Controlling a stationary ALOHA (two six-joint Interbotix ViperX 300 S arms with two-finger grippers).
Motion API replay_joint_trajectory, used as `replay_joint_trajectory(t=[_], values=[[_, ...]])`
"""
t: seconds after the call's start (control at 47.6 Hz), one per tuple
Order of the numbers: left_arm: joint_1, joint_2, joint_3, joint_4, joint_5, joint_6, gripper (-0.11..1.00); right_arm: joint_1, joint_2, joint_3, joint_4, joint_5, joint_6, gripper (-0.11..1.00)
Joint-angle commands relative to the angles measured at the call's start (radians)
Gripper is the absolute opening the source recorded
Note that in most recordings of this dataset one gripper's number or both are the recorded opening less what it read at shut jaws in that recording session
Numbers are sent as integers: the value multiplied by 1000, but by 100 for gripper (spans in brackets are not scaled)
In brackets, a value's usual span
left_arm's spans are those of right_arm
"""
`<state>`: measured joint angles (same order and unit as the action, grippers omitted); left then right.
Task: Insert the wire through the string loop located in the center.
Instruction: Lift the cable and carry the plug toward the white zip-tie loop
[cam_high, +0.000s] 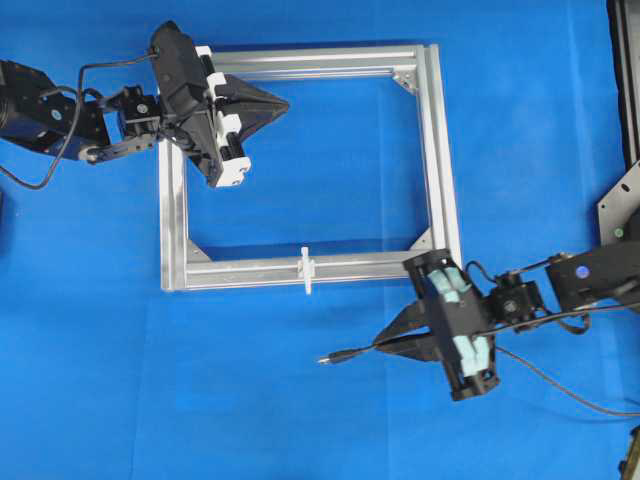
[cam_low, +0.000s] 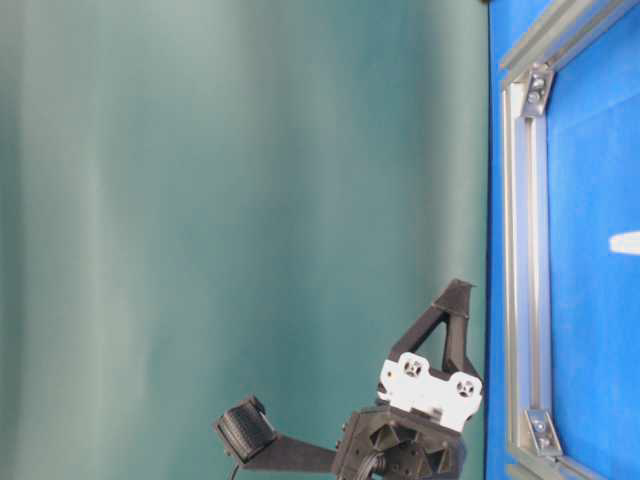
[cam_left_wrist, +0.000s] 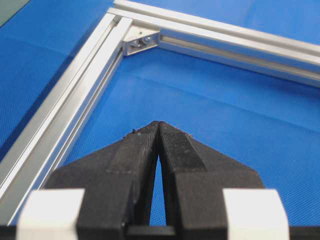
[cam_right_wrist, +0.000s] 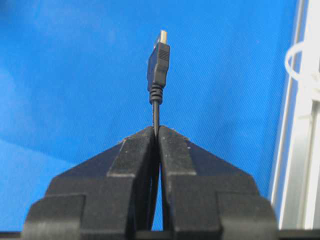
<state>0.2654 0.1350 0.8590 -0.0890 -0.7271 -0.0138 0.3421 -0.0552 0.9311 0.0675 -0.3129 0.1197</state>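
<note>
brushed aluminium frame (cam_high: 438, 150), matt woven blue cloth (cam_high: 300, 400)

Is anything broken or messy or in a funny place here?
Nothing looks broken or spilled. The silver frame lies flat and square on the blue table, the string loop stands on its near bar, and the right gripper holds the wire with the plug sticking out straight.
</note>
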Motion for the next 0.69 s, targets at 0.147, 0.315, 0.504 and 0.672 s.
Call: replay_joint_trajectory(t=[0.147, 0.315, 0.504, 0.672], values=[[-3, -31, -8, 3, -5, 2, 0, -3, -35, 9, 5, -25, 0, -2], [-2, -31, -8, 3, -5, 2, 0, -25, -35, 11, 5, -25, 0, -2], [-2, -31, -6, 3, -6, 2, 0, -89, -34, 14, 3, -25, -6, -2], [-3, -31, -6, 3, -6, 2, 0, -152, -35, 26, 3, -25, -8, -2]])
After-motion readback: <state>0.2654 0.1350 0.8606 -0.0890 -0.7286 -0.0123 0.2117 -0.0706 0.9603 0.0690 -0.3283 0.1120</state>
